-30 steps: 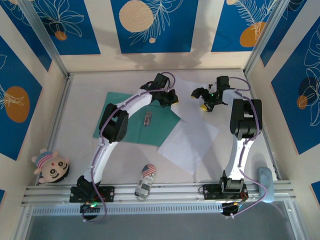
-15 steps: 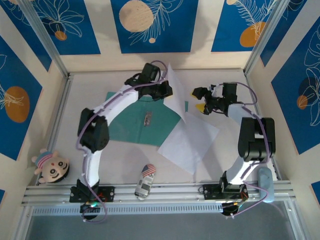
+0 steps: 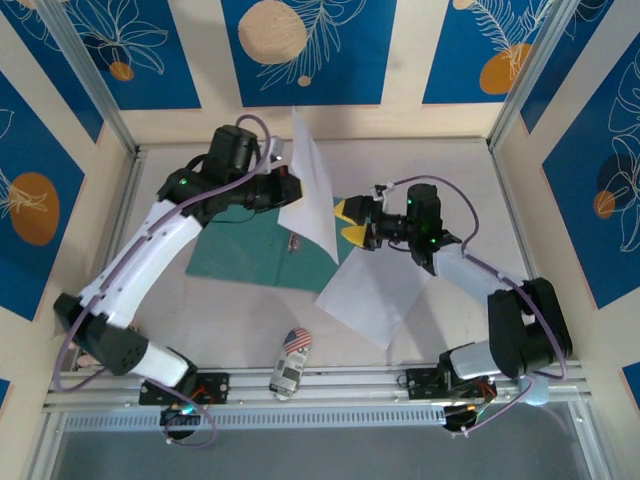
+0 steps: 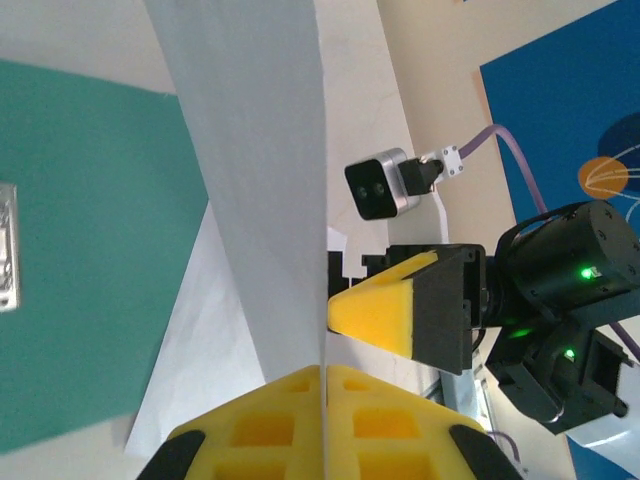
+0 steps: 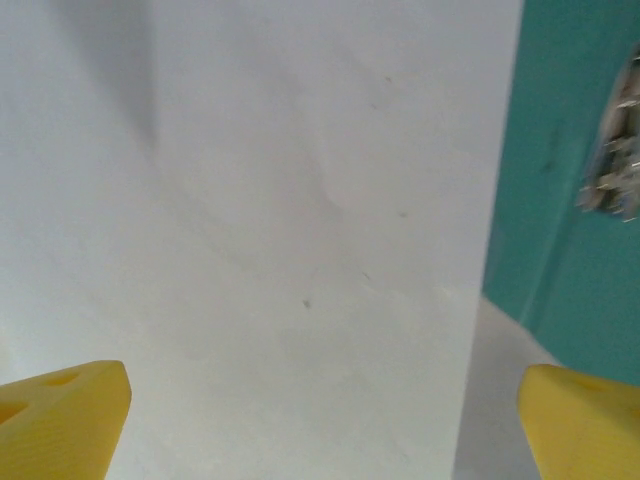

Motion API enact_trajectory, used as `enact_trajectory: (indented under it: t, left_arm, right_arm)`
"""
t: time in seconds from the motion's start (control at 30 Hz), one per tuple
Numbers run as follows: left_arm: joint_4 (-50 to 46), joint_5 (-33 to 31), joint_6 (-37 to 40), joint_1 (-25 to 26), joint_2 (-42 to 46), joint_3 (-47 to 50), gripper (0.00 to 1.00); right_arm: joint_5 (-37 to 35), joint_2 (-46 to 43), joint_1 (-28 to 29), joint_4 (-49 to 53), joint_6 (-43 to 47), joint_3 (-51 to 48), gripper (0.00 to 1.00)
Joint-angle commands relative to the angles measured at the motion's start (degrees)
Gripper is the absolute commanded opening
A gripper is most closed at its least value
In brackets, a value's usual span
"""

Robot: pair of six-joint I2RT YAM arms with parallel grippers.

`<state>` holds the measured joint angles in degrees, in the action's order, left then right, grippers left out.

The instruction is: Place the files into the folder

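Files: one lifted sheet (image 3: 312, 190) hangs nearly upright over the right part of the folder (image 3: 240, 255), its edge pinched in my left gripper (image 3: 285, 190), which is clamped tight on the paper. Second sheet (image 3: 380, 285) lies flat on the counter (image 3: 470, 190), just right of the folder. Right gripper (image 3: 352, 222) is spread wide, close to the hanging sheet and facing it, holding nothing. Judgement: steady the loose lower edge with the right gripper, lower slowly, and square the sheet to the clip (image 3: 296, 240). Limp paper may buckle.
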<state>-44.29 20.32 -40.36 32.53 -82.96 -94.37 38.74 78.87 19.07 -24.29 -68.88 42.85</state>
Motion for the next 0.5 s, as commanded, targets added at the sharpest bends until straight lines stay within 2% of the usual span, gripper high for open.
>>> enact_trajectory:
  t: [0.0, 0.2, 0.47]
  left_arm:
    - [-6.32, -0.84, 0.85, -0.86, 5.84, 3.23, 0.00]
    - [-9.17, -0.28, 0.37, -1.86, 14.40, 7.80, 0.00]
    - [-10.82, -0.93, -0.24, -3.31, 19.40, 10.27, 0.00]
  right_arm:
    - [-4.40, -2.90, 3.01, -4.16, -4.90, -1.07, 0.99]
    - [-6.42, -2.21, 7.34, -11.16, -11.32, -2.08, 0.99]
    - [-7.48, 6.08, 10.88, -24.28, -19.73, -3.25, 0.99]
